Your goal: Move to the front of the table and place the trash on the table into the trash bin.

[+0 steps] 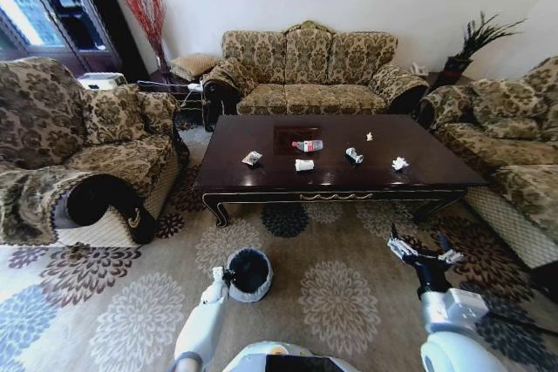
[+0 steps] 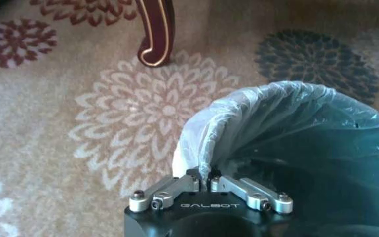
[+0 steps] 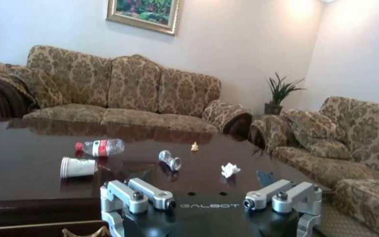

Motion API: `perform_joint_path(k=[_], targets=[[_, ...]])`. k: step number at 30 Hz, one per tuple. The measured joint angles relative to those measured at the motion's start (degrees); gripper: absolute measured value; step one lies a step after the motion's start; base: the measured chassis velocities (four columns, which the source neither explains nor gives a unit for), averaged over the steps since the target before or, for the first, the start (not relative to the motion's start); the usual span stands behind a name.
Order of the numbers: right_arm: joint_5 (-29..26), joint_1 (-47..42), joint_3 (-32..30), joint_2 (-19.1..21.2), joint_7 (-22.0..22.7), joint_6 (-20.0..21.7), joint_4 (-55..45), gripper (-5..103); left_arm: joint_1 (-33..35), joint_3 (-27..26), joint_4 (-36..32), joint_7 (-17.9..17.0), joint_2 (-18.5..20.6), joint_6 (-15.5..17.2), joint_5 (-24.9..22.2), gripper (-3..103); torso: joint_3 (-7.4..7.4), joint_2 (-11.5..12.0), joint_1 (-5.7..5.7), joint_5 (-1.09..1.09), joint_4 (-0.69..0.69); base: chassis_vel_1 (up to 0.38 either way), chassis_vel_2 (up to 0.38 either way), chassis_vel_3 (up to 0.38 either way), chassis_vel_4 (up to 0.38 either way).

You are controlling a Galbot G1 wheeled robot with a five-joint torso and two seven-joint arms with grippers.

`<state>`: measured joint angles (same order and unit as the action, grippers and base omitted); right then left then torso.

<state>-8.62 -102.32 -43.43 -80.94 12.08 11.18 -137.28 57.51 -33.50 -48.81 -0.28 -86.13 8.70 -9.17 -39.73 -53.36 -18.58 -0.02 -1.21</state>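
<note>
Trash: crushed clear plastic bottle with red label [image 1: 307, 145], frame centre, light, springy; grip mid-body. Right gripper [image 1: 425, 253] jaws wide, lower right. Left gripper [image 2: 208, 183] pinching whitish-lined round bin [image 2: 203, 128] rim.

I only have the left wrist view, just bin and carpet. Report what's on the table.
Observer: Six bits of trash lie on the table: a bottle, a cup, a wrapper, a paper wad, a crushed clear piece and a small scrap.
Operator: Give me the right claw.
Observer: The right claw is open and holds nothing, in front of the table's right end.
Operator: Now place the bin against the table.
Observer: The bin is over the carpet in front of the table's left half, apart from it, with the left claw shut on its rim.
</note>
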Motion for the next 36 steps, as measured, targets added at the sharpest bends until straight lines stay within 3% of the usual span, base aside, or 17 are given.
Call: perform_joint_path(k=[4, 10, 13, 14, 17, 18, 19, 20, 21, 23, 25, 28, 36], targets=[[-0.7, 0.6, 0.1, 0.4, 0.0, 0.3, 0.1, 100, 4.4, 0.1, -8.4, 0.1, 1.6, 1.1, -1.3, 3, 0.00, 0.0, 0.00, 0.02, -0.02, 0.000, 0.000, 0.000, 0.000], [-1.3, 1.0, 0.3, 1.2, -0.4, 0.5, 0.2, 100, 9.9, -1.0, -17.6, 0.2, 3.1, -0.6, -1.5, 3, 0.00, 0.0, 0.00, 0.01, 0.01, 0.000, 0.000, 0.000, 0.000], [-1.9, 1.2, 0.4, 2.1, -1.0, 1.2, -0.2, 100, 15.7, -2.6, -28.6, 0.3, 4.1, -0.6, -3.7, 3, 0.01, 0.0, 0.01, -0.01, -0.01, 0.000, 0.000, 0.000, 0.000], [-1.9, 1.2, 0.4, 2.1, -1.0, 1.2, -0.2, 100, 15.7, -2.6, -28.6, 0.3, 4.1, -0.6, -3.7, 3, 0.01, 0.0, 0.01, -0.01, -0.01, 0.000, 0.000, 0.000, 0.000], [-2.7, 1.9, 0.4, 3.2, -1.7, 2.1, -0.7, 100, 22.1, -4.8, -42.6, 0.3, 4.9, -0.7, -5.5, 3, 0.01, 0.0, 0.01, 0.02, 0.01, 0.000, 0.000, 0.000, 0.000], [-2.7, 1.9, 0.4, 3.2, -1.7, 2.1, -0.7, 100, 22.1, -4.8, -42.6, 0.3, 4.9, -0.7, -5.5, 3, 0.01, 0.0, 0.01, 0.02, 0.01, 0.000, 0.000, 0.000, 0.000], [-3.0, 2.0, 0.4, 3.7, -2.1, 2.2, -0.8, 100, 24.9, -5.7, -48.0, 0.3, 5.0, -0.7, -6.0, 3, 0.01, 0.0, 0.00, 0.01, 0.00, 0.000, 0.000, 0.000, 0.000], [-3.6, 2.2, 0.3, 4.2, -2.5, 2.4, -1.1, 100, 28.1, -6.9, -54.4, 0.3, 4.9, -0.7, -6.7, 3, 0.01, 0.0, 0.00, 0.01, 0.00, 0.000, 0.000, 0.000, 0.000], [-3.6, 2.2, 0.3, 4.2, -2.5, 2.4, -1.1, 100, 28.1, -6.9, -54.4, 0.3, 4.9, -0.7, -6.7, 3, 0.01, 0.0, 0.00, 0.01, 0.00, 0.000, 0.000, 0.000, 0.000], [-4.9, 2.5, 0.4, 4.9, -3.0, 3.0, -1.8, 100, 34.0, -9.3, -64.9, 0.3, 4.0, -0.6, -7.6, 3, 0.02, 0.0, 0.01, 0.04, -0.01, 0.000, 0.000, 0.000, 0.000], [-5.2, 2.6, 0.4, 5.1, -3.1, 3.1, -1.9, 100, 35.2, -9.6, -66.8, 0.3, 3.8, -0.6, -7.8, 3, 0.02, 0.0, 0.02, 0.03, -0.01, 0.000, 0.000, 0.000, 0.000], [-5.5, 3.1, 0.4, 5.7, -3.5, 3.3, -2.7, 100, 41.0, -11.5, -77.9, -0.2, 2.2, -0.5, -8.1, 3, 0.02, 0.0, 0.01, 0.04, -0.01, 0.000, 0.000, 0.000, 0.000], [-7.1, 3.3, -2.0, 6.2, -4.8, 4.1, -5.4, 100, 44.1, -12.2, -90.0, -1.7, 0.8, -1.7, -5.4, 3, 0.01, 0.0, 0.01, 0.02, 0.00, 0.000, 0.000, 0.000, 0.000]])
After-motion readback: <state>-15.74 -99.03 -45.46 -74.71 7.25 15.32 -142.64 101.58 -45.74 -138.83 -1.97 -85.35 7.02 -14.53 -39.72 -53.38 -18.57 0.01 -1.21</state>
